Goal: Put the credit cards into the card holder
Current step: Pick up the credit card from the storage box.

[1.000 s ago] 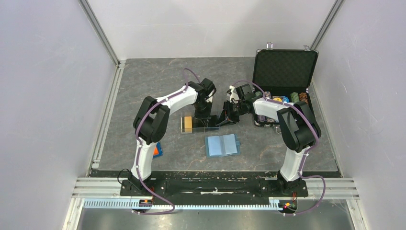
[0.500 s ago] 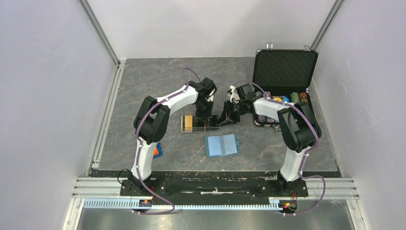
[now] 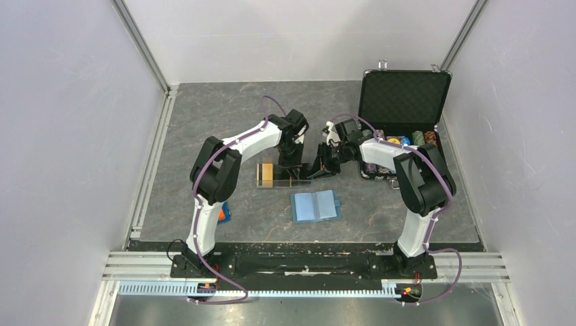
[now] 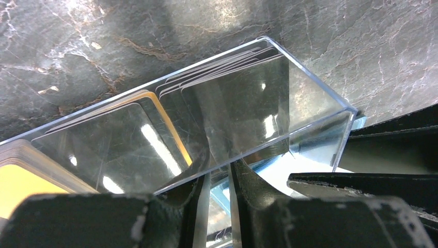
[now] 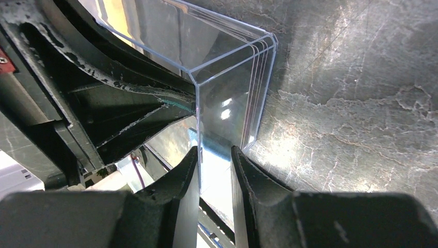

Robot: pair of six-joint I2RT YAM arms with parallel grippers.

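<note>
A clear plastic tray [image 3: 282, 182] lies mid-table with the credit cards in it: an orange stack [image 3: 266, 174] at its left end. In the left wrist view the orange cards [image 4: 18, 181] and darker cards [image 4: 227, 98] lean inside the tray [image 4: 310, 77]. My left gripper [image 3: 292, 161] stands over the tray's long wall, its jaws [image 4: 219, 168] a narrow gap apart with no card between them. My right gripper [image 3: 319, 170] is at the tray's right end, shut [image 5: 214, 152] across the end wall [image 5: 227, 67]. The card holder [image 3: 316, 206], teal-blue, lies open nearer the bases.
An open black case [image 3: 405, 102] with coloured chips stands at the back right, close behind the right arm. An orange-and-blue block [image 3: 224, 212] lies by the left arm's base. White walls and metal rails bound the grey mat.
My left jaws have parted slightly and the left wrist has shifted a little away from the bases. The right gripper, tray and card holder have not moved.
</note>
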